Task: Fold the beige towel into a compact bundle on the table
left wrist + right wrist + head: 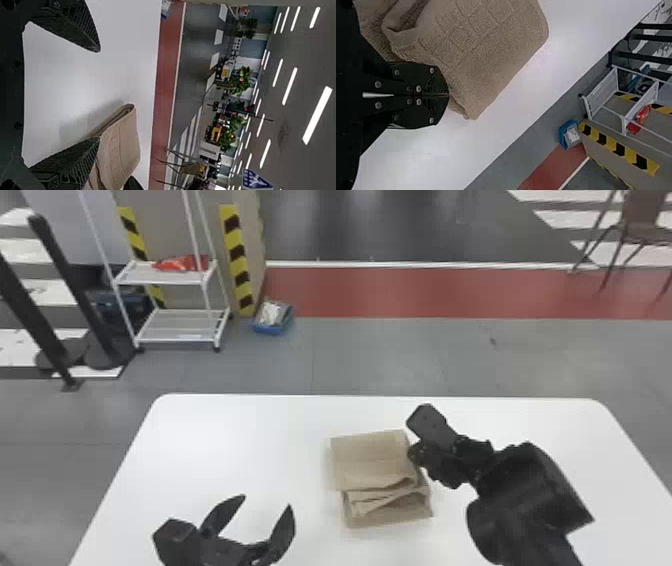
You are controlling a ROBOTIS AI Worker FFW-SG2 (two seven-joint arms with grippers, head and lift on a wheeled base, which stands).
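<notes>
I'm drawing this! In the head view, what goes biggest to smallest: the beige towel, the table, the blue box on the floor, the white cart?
1. table
2. white cart
3. beige towel
4. blue box
The cart and box are farther away, which makes them look smaller.

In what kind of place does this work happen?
Probably a large exhibition or demonstration hall: rows of ceiling lights, black-and-yellow striped posts, and white stripes painted on the floor behind the table.
</notes>
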